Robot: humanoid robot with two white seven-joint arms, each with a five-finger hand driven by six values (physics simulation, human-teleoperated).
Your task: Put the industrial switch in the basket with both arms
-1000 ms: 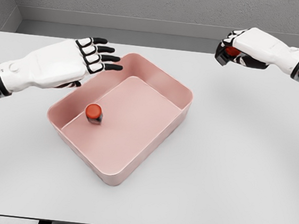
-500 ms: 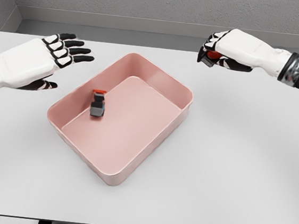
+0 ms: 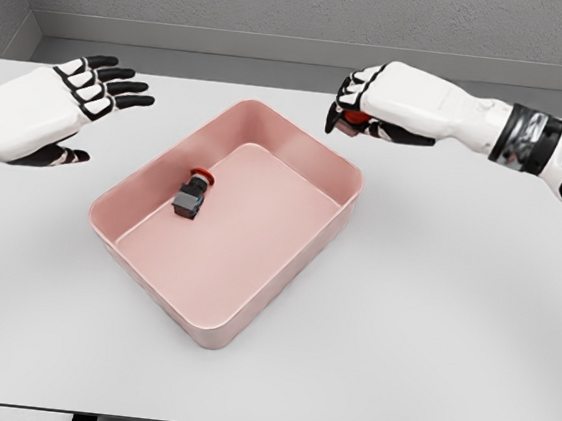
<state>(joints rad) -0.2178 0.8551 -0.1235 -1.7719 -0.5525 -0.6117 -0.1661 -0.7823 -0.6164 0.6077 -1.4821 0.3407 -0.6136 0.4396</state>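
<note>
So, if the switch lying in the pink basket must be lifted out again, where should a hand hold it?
Grip the small grey switch with the red cap across its boxy grey body, coming from above. It lies tipped on the pink rectangular basket floor, close beside the left wall, but the top is free.

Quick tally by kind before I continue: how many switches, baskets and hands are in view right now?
Industrial switches: 2, one lying in the basket, one held in the right hand
Pink basket: 1
Hands: 2, left hand open, right hand gripping
Total: 5
</note>
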